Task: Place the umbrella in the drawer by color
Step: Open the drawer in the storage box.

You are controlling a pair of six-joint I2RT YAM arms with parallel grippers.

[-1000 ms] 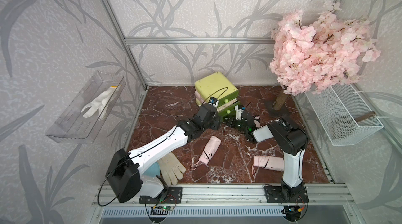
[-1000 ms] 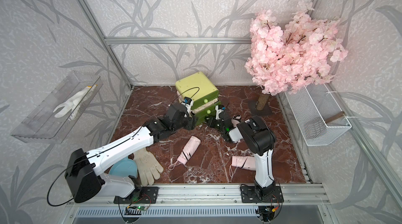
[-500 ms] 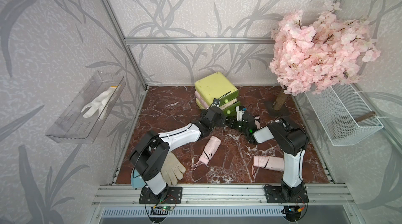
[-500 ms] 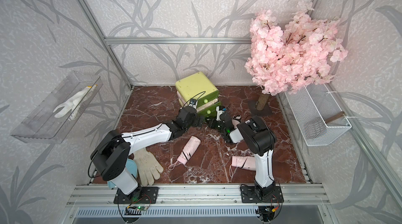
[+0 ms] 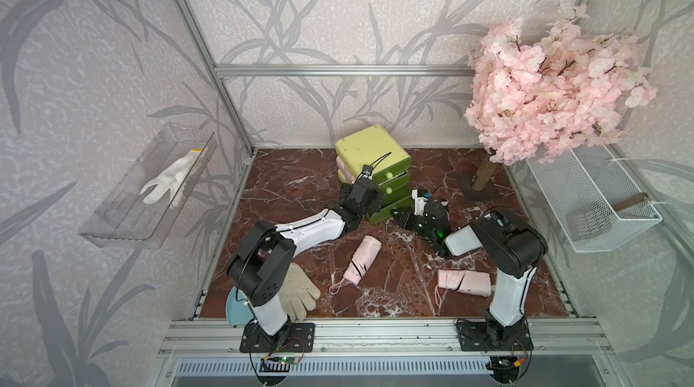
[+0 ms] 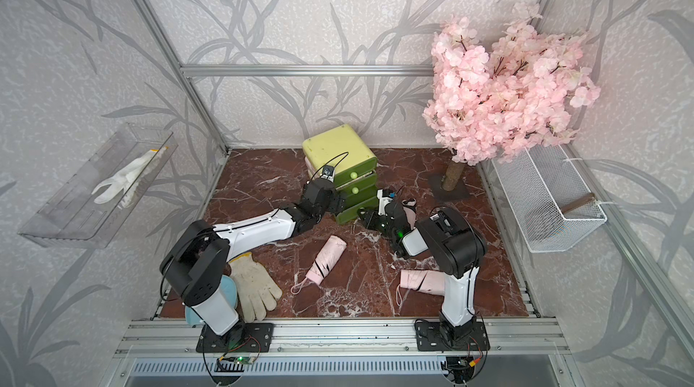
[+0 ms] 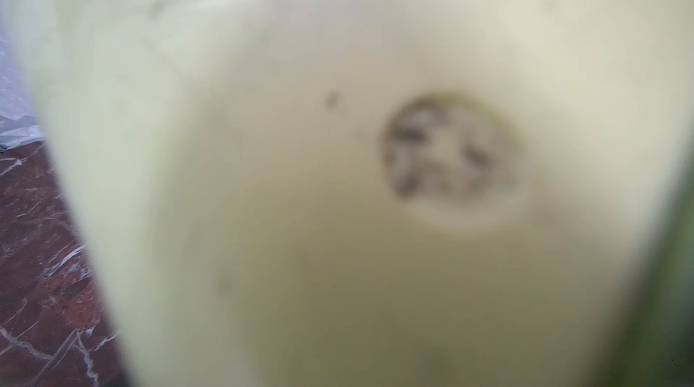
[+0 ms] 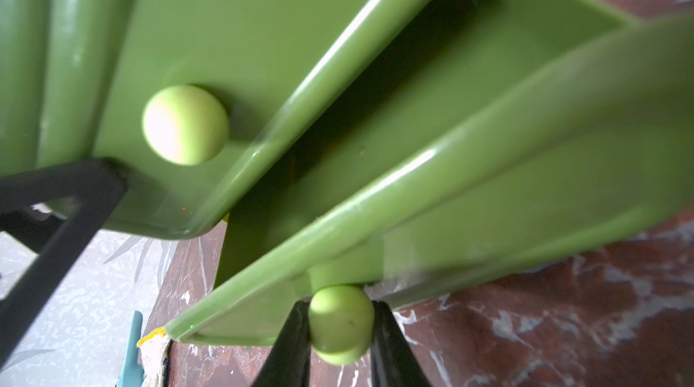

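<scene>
your right gripper (image 8: pixel 340 313) is squeezing the round knob (image 8: pixel 338 332) of the bottom drawer (image 8: pixel 469 197). that drawer is sticking out of the drawer chest (image 5: pixel 370 146), pointing toward the front and the right arm (image 5: pixel 507 246). the chest is sitting at the back middle of the floor (image 5: pixel 285 178), with its drawer fronts facing front-right. your left gripper (image 5: pixel 370 197) is sitting right up against the chest's left side, and you cannot tell if its jaws are apart. the near umbrella (image 5: pixel 358 259) is lying flat mid-floor, its long side running front-left to back-right, loop end frontward. the other umbrella (image 5: pixel 465 281) is lying almost sideways by the right arm, loop pointing left.
</scene>
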